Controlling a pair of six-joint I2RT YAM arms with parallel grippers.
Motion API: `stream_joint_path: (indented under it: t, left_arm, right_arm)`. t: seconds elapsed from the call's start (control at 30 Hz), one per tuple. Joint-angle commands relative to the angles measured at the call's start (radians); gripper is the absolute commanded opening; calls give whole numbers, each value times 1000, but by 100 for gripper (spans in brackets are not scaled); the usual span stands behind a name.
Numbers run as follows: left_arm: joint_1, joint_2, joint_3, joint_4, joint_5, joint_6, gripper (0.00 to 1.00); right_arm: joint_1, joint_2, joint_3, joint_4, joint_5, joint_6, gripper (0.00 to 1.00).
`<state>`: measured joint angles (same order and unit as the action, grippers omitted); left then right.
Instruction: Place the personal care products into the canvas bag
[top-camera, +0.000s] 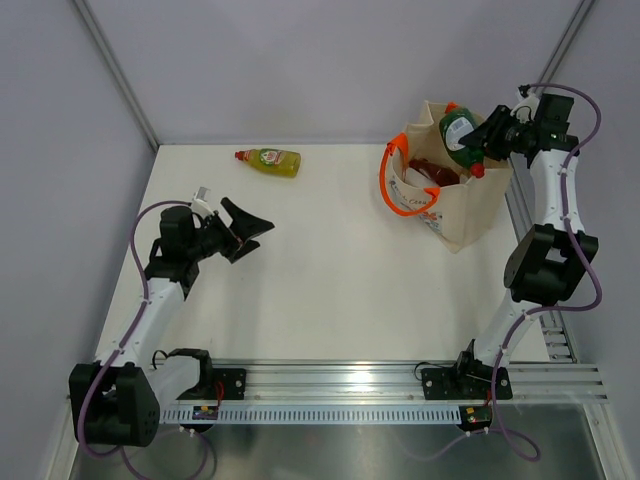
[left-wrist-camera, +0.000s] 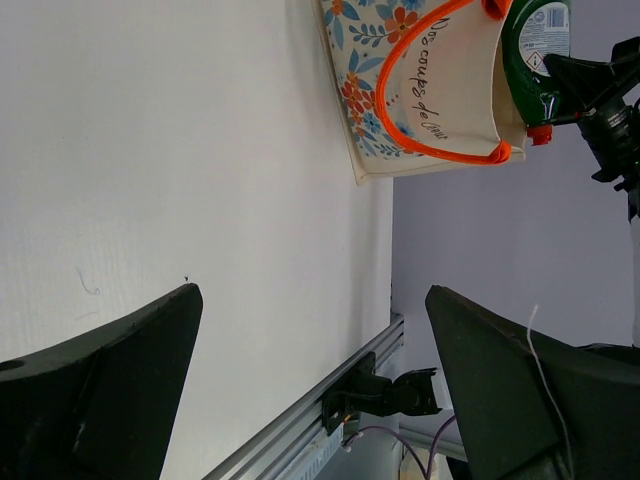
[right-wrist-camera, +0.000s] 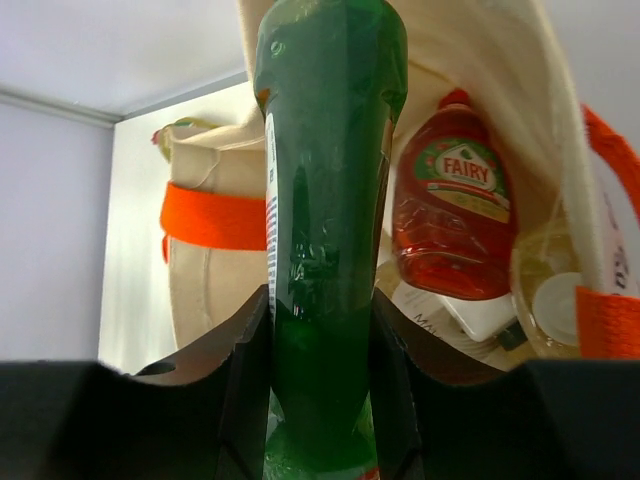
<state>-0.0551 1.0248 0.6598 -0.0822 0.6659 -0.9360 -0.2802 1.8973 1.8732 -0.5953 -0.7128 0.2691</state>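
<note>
We've got the green bottle (top-camera: 458, 128) clamped in the right gripper (top-camera: 490, 135) at the mouth of the canvas bag (top-camera: 468, 215); the red bottle (right-wrist-camera: 455, 215) is inside. Next, we'd say: lower it in, then release. Left gripper (top-camera: 247, 229) is wide open and empty, and the yellow bottle (top-camera: 270, 160) is left on the table (top-camera: 330, 290).

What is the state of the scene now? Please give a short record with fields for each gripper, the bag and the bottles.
left gripper: open, holding nothing
right gripper: shut on the green bottle, over the bag's mouth
canvas bag: upright, far right of the table
inside bag: red bottle, among other items
outside bag: yellow bottle, lying near the far edge
</note>
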Motion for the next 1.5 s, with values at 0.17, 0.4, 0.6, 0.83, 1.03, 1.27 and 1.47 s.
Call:
stream_joint_path:
  t: [0.17,0.4,0.6,0.83,1.03,1.27,1.47]
  left_arm:
    - [-9,72,105,-8,-11,28,99]
    - [-58,218,270,-211,-257,8,99]
    - [-126,383,383,-234,-495,-118,99]
    - [-141,598,558,-183,-727,-237,99]
    - [-140,817,711,-55,-871,-273,99]
    - [-141,1128,1032,-73,-859,-354,97]
    - [-141,1276,1201,-117,-960,-377,95]
  right_arm:
    - [111,-3,99,19,220,8,4]
    - [153,45,164,-24,323,19,39]
    - [153,16,162,-41,355,-66,68]
    - [145,-88,121,-41,305,-223,99]
    - [124,-229,-46,-14,46,-407,99]
    - [122,-308,-215,8,-111,-501,99]
    - [122,-330,-266,-6,-139,-522,100]
